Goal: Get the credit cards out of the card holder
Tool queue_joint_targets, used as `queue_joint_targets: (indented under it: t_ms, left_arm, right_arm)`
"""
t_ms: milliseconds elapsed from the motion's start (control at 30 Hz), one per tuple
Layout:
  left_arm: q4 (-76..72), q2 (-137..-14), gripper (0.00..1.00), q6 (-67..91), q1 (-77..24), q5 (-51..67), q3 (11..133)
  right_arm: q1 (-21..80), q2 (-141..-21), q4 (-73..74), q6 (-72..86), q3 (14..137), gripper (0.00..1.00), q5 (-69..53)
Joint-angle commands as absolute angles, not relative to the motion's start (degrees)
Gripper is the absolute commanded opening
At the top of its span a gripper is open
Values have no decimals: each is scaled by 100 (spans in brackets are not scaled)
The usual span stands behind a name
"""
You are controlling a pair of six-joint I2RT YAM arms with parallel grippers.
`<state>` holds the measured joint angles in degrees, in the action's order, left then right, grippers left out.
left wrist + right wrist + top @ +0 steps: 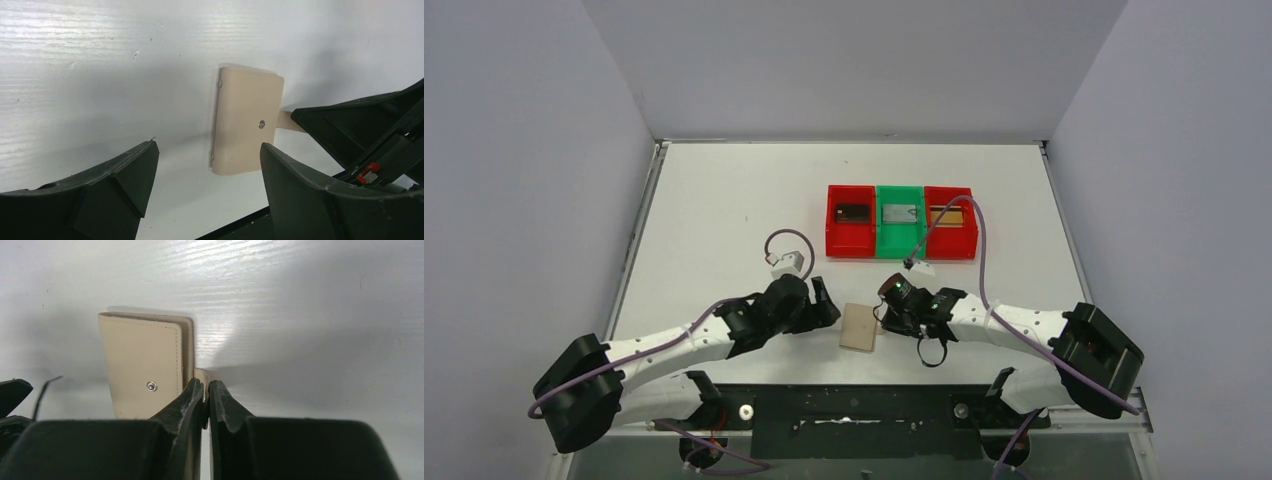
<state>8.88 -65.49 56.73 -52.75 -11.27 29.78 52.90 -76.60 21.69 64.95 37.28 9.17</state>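
The card holder [859, 327] is a small beige wallet lying folded shut on the white table between the two arms, a metal snap [151, 386] on its top panel. Its closure tab [201, 376] sticks out of the right edge. My right gripper [206, 386] is shut on that tab, low at the table, and shows in the left wrist view as the right gripper [350, 130] beside the card holder [247, 120]. My left gripper [207, 147] is open just left of the holder, touching nothing. No credit cards show at the folded holder.
Behind the holder stands a row of three trays: red [851, 246], green [900, 247], red [950, 248], each with a flat card-like piece in it. The table's black front edge [854, 405] runs close in front of both grippers. Purple cables loop over the arms.
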Motion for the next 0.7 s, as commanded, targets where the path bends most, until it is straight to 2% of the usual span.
queue_joint_targets:
  t_ms: [0, 33, 100, 333, 667]
  left_arm:
    - [732, -6221, 78, 5638, -5133, -1214, 3126]
    - [718, -6162, 85, 5634, -5109, -1202, 3098]
    - [683, -6052, 89, 5621, -5036, -1139, 3050]
    - [869, -5423, 90, 5709, -4880, -1369, 2856]
    - [1311, -4877, 90, 5803, -4865, -1734, 2819]
  right_arm:
    - [5314, -7421, 2123, 6323, 4007, 0, 1087]
    - [5319, -7361, 2126, 6282, 4034, 0, 1089]
    - [5324, -7216, 2072, 6190, 4083, 0, 1060]
    - [5413, -6921, 1507, 5636, 4321, 0, 523]
    - [5517, -7508, 556, 5152, 4850, 1, -562]
